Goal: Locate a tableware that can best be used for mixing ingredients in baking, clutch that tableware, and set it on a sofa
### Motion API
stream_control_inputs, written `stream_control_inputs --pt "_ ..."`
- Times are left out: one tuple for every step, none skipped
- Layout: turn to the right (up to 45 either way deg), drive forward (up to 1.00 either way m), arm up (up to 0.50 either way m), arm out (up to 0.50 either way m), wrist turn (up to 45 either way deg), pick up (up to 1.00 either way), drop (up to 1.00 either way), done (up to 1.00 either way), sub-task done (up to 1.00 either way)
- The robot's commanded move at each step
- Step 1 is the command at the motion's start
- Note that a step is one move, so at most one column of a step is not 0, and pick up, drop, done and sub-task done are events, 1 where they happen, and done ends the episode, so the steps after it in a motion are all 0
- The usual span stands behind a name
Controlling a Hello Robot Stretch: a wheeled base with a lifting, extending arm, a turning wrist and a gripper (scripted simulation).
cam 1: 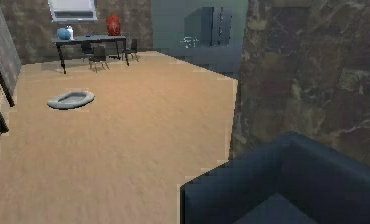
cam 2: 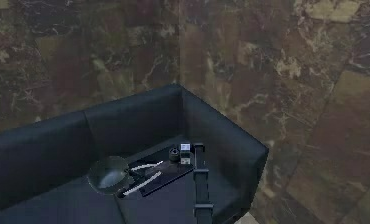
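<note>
In the arm side view, the arm (cam 2: 200, 190) rises from the near edge over the dark sofa (cam 2: 53, 135). The gripper (cam 2: 133, 178) points left above the seat cushion. A round grey bowl (cam 2: 106, 178) lies on the seat right at the fingertips, on their left. I cannot tell whether the gripper holds it. In the forward view, a table (cam 1: 91, 41) with a red vase (cam 1: 114, 24) stands far left.

Dim even light, bright window (cam 1: 72, 8), dark sofa (cam 2: 63, 140)
</note>
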Motion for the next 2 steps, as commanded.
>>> stream_control_inputs --pt "0.0 0.0 0.0 0.0 0.0 0.0 1.0 0.0 0.0" --pt "0.0 0.0 0.1 0.0 0.0 0.0 0.0 0.0 0.0"
